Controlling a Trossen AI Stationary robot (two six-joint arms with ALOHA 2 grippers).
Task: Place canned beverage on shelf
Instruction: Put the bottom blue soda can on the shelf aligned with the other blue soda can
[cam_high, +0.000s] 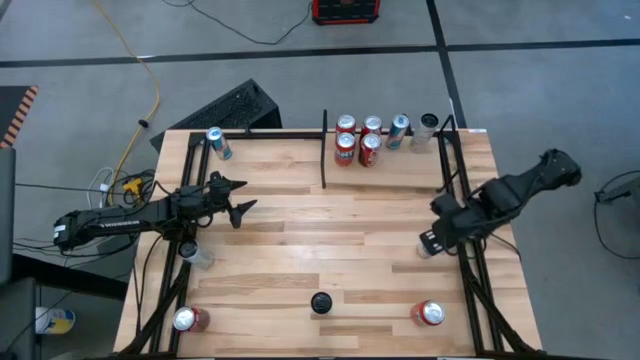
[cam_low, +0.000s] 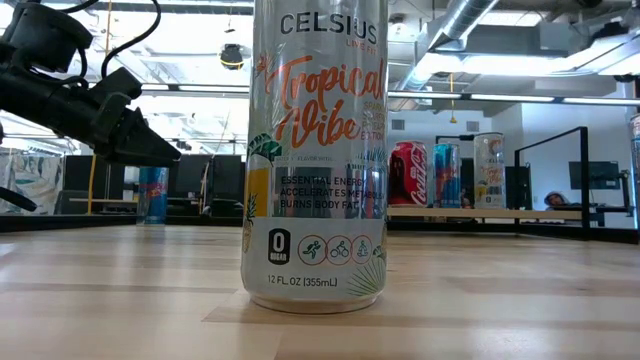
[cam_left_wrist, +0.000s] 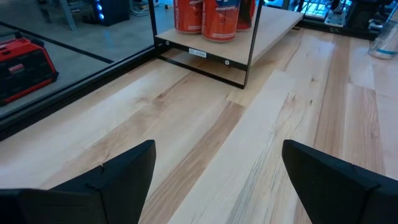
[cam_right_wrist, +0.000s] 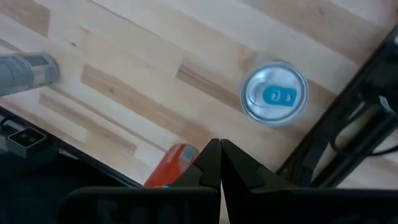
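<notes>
- Standing at the far edge of the table, the shelf (cam_high: 395, 170) is a light wood bay closed on one side by a thin black divider bar (cam_high: 324, 150) and framed by black tubing.
- Six cans stand on the shelf: four red cans (cam_high: 357, 140) grouped near the divider, then a blue-and-silver can (cam_high: 398, 131) and a pale can (cam_high: 428, 130) beside them toward the right.
- The right gripper (cam_high: 432, 240) hangs over the table's right edge, just above a silver can with a blue tab (cam_right_wrist: 274, 94) that stands upright there; its fingers (cam_right_wrist: 219, 163) are pressed together, holding nothing, and sit beside the can rather than around it.
- In the right wrist view a red can (cam_right_wrist: 173, 165) shows close by the closed fingers, and a grey can (cam_right_wrist: 28, 73) lies farther off.
- The left gripper (cam_high: 240, 196) hovers over the left part of the table, pointing toward the centre, its fingers (cam_left_wrist: 112, 177) spread apart with only bare wood between them.
- A blue can (cam_high: 218, 144) stands alone at the far left corner, outside the divider.
- A clear can (cam_high: 196, 255) sits below the left arm near the left frame.
- Along the near edge stand a red can at the left corner (cam_high: 188, 319), a dark-topped can (cam_high: 320, 303) in the middle, and a red can toward the right (cam_high: 428, 314).
- The low view is filled by a Celsius can (cam_low: 315, 150), upright on the wood just before the camera.
- The table (cam_high: 330, 240) is of light butcher-block wood.
</notes>
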